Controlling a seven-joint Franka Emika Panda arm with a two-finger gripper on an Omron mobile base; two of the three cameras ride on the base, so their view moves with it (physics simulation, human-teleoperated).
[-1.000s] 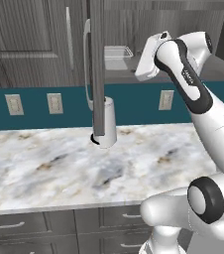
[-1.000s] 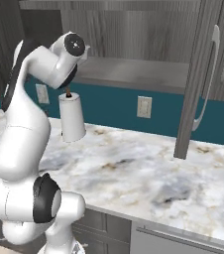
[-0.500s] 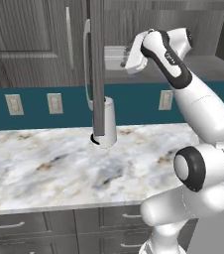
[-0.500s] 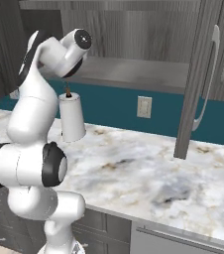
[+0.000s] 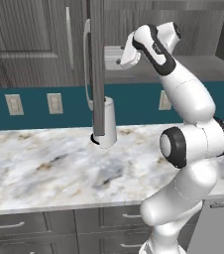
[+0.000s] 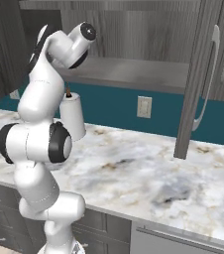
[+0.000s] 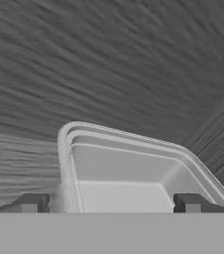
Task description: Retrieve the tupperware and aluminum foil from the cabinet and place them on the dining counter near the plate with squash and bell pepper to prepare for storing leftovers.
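Left of the fingers (image 7: 112,204), in the hand view: bare grey wood-grain wall of the cabinet (image 7: 109,54), running on behind and above; left fingertip (image 7: 29,203) just outside the near left wall of the tupperware (image 7: 129,171), whether touching it or a little apart not clear; between the two tips, the open translucent-white tub, flared rim toward the camera, pale floor visible inside, nothing seen in it; right fingertip (image 7: 191,202) low at the tub's right side, over or just inside the sloping right rim, exact relation not clear; fingers spread wide, straddling most of the tub's width, holding nothing.

Left base view, left to right: shut grey door with bar handle (image 5: 68,37); open cabinet door (image 5: 97,64) seen edge-on, hanging in front of the white paper towel roll (image 5: 108,124) standing upright on the marble table (image 5: 44,168); just right of the door edge, the tupperware (image 5: 113,55) on the grey shelf (image 5: 203,69), directly ahead of the hand, fingers (image 5: 120,60) raised to shelf height and reaching into the opening.

Right base view, left to right: white arm bent upward, wrist (image 6: 82,37) turned into the cabinet; paper towel roll (image 6: 73,116) behind the arm on the table (image 6: 134,168); shelf (image 6: 134,74) stretching right; wall outlet (image 6: 144,106); open door (image 6: 196,84) at the far right.
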